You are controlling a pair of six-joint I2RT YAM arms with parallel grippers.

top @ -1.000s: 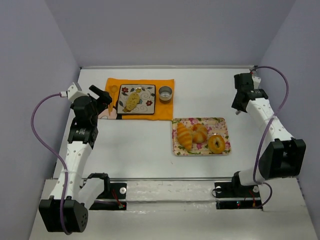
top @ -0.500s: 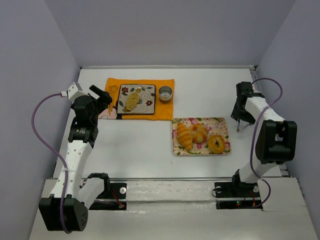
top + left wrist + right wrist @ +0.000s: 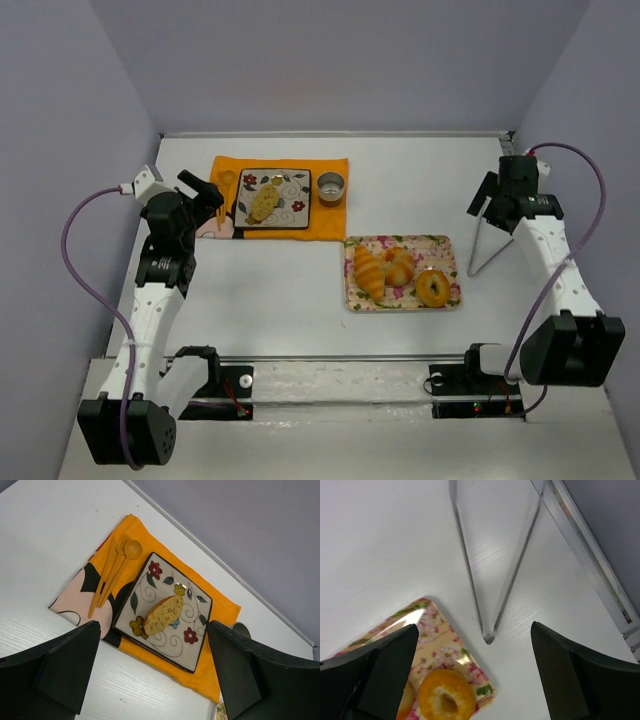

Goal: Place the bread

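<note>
bread point(image 3: 163, 615) flat at plate point(image 3: 192, 645) centre | plate on orange mat point(image 3: 220, 612), mat on white counter point(image 3: 50, 530) | wooden spoon point(image 3: 122, 560) on mat beside plate | left claw point(image 3: 152, 625) spread wide, empty

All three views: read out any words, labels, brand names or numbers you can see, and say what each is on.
None readable. The orange placemat shows only a cartoon print; the square plate and the tray show only flowers.

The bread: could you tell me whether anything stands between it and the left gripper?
Nothing visible does. The bread lies uncovered on the plate ahead of the open left gripper; the cutlery lies beside the plate.
</note>
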